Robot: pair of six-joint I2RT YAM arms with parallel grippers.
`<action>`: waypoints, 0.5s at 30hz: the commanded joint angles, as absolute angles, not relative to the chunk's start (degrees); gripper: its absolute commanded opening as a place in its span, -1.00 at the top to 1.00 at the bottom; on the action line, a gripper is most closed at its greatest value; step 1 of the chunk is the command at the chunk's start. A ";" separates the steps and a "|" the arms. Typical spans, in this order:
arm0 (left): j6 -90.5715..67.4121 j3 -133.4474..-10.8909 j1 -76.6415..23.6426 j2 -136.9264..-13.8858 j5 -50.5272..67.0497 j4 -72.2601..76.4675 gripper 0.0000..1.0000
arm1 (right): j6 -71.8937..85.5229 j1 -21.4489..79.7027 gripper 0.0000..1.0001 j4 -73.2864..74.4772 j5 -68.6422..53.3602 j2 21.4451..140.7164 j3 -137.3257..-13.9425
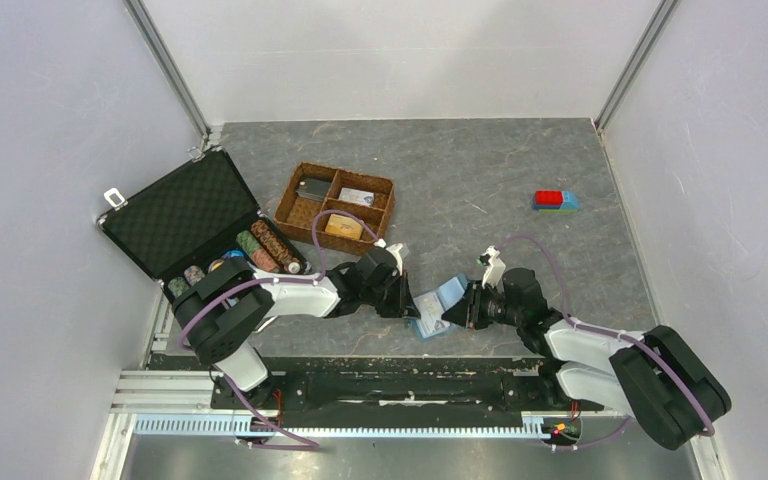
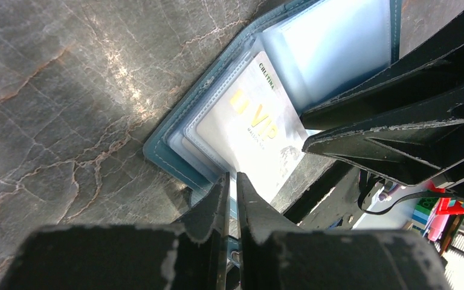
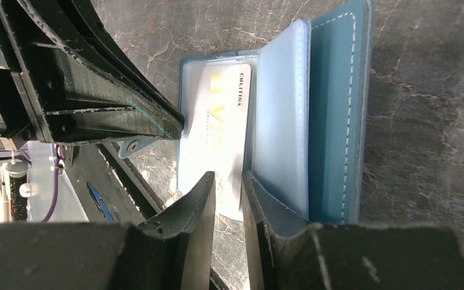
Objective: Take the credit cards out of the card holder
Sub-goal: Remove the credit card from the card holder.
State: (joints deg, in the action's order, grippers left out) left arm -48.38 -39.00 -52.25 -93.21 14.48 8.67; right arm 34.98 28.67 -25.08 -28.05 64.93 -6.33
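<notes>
The light-blue card holder (image 1: 432,322) lies open near the table's front edge, between my two grippers. Its teal cover (image 2: 169,151) (image 3: 335,121) frames clear sleeves. A white credit card with gold "VIP" lettering (image 2: 254,127) (image 3: 217,121) sticks partly out of one sleeve, past the holder's edge. My left gripper (image 1: 407,297) (image 2: 232,181) is shut on the holder's edge by the snap tab. My right gripper (image 1: 457,312) (image 3: 228,181) hovers over the protruding end of the card. Its jaws stand a narrow gap apart, and the table shows through the gap.
A brown wicker tray (image 1: 305,175) with small items sits behind the left arm. An open black foam-lined case (image 1: 185,210) with rows of poker chips (image 1: 270,245) stands at the left. A red-and-blue block (image 1: 554,200) lies at the far right.
</notes>
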 commanded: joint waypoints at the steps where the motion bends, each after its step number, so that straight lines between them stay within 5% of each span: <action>1: -48.44 -37.91 -52.82 -92.94 13.87 9.30 0.73 | 35.88 28.39 0.50 -27.69 -30.12 65.22 -5.45; 15: -48.65 -37.71 -52.90 -93.74 13.91 9.84 0.85 | 35.74 27.77 0.40 -23.33 -30.38 68.05 -7.92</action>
